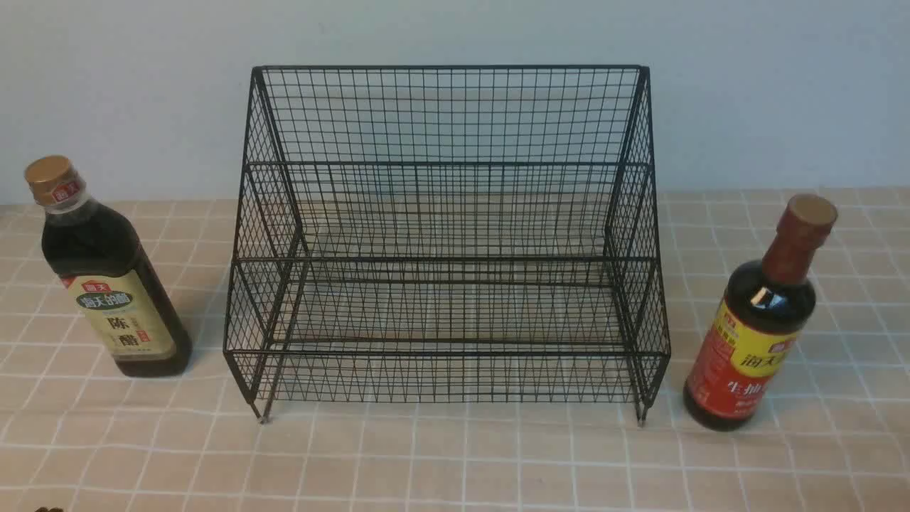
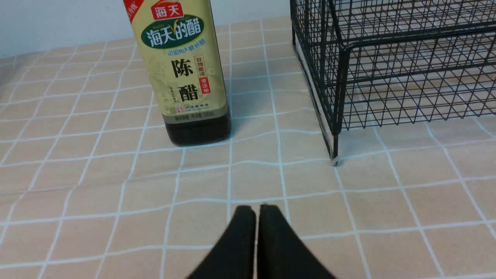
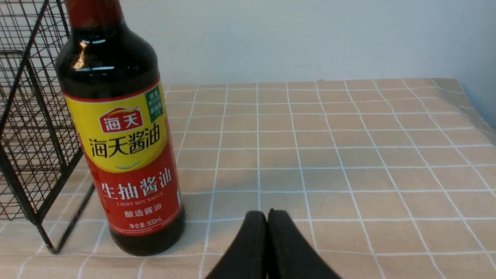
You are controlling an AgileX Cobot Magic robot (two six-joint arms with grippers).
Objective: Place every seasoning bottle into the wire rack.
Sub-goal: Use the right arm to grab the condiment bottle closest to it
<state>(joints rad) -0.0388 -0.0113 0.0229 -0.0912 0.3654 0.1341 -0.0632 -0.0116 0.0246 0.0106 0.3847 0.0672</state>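
The black wire rack (image 1: 448,242) stands in the middle of the table with both tiers bare. A squarish seasoning bottle (image 1: 106,277) with a gold cap and cream-green label stands upright to its left. A round seasoning bottle (image 1: 757,327) with a reddish-brown neck and red-yellow label stands upright to its right. Neither arm shows in the front view. My left gripper (image 2: 257,207) is shut and empty, low over the cloth, short of the squarish bottle (image 2: 182,73) and the rack's corner leg (image 2: 335,147). My right gripper (image 3: 267,212) is shut and empty, beside the round bottle (image 3: 124,147).
A tan tablecloth (image 1: 455,462) with a white grid covers the table, and a pale wall runs behind it. In the right wrist view the table's far right edge (image 3: 476,112) drops away.
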